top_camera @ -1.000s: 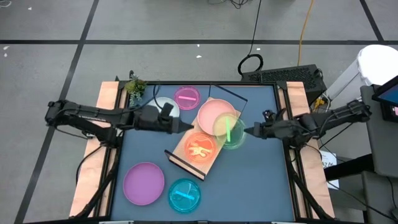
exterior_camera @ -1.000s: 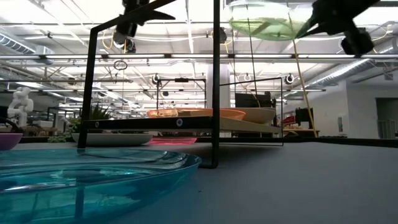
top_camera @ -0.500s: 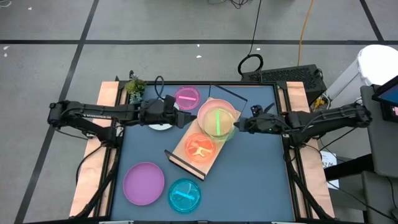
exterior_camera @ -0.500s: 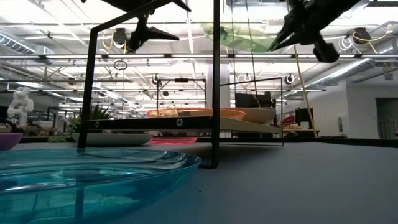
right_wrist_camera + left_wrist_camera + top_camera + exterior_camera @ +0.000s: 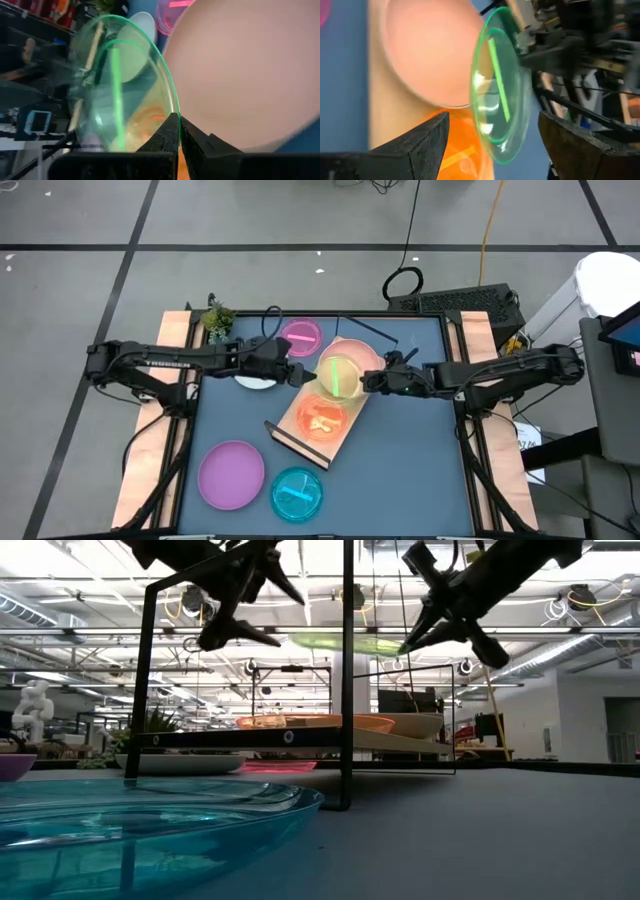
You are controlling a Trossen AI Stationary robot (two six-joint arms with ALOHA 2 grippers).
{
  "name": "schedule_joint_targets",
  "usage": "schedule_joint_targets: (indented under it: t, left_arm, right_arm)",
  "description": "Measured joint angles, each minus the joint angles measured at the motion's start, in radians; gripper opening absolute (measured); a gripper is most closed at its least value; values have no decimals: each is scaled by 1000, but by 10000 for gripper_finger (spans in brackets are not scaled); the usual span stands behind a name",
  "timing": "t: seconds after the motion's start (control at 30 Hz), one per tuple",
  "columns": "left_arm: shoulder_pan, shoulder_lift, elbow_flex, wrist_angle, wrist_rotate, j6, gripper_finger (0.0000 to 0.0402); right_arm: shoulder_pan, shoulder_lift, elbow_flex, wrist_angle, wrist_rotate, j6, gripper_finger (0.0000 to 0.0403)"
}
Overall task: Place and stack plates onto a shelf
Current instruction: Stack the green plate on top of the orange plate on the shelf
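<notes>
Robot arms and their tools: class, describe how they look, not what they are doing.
Both arms are dark, slim and jointed, with black cables looping along them. The left tool and right tool each end in two dark, tapering fingers, wedge-shaped up close.

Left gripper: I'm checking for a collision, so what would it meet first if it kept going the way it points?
Probably the green plate, held by the right gripper; the open left gripper faces its rim.

Grey floor (image 5: 250, 220) crossed by dark lines fills the upper frame; a black cable coil (image 5: 403, 282) lies upper centre. Bright ceiling lights (image 5: 90, 590) and pipes run overhead, a small potted plant (image 5: 216, 320) upper left.
</notes>
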Motion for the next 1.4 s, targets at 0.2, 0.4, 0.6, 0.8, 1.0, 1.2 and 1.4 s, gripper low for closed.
schedule_joint_targets:
  t: [0.2, 0.4, 0.6, 0.8, 1.0, 1.2, 1.4]
  left_arm:
    - [34, 0, 0, -26, 52, -3, 296]
    - [41, 0, 0, -26, 52, -11, 253]
    - [39, 30, 0, 16, 52, -27, 223]
    - [39, 46, 1, 41, 47, -30, 186]
    - [39, 47, 0, 37, 44, -29, 130]
    - [39, 48, 0, 23, 42, -30, 77]
    - [39, 48, 0, 4, 11, -41, 34]
  right_arm:
    - [-9, 29, 0, 39, 0, -1, 0]
    - [-17, 34, 0, 44, 1, -6, 0]
    - [-33, 34, 0, 44, 2, -26, 0]
    - [-42, 34, 0, 44, -1, -42, 0]
    - [-42, 34, 0, 43, -2, -46, 0]
    - [-42, 34, 0, 43, -2, -47, 0]
    - [-42, 34, -1, 52, -1, -70, 3]
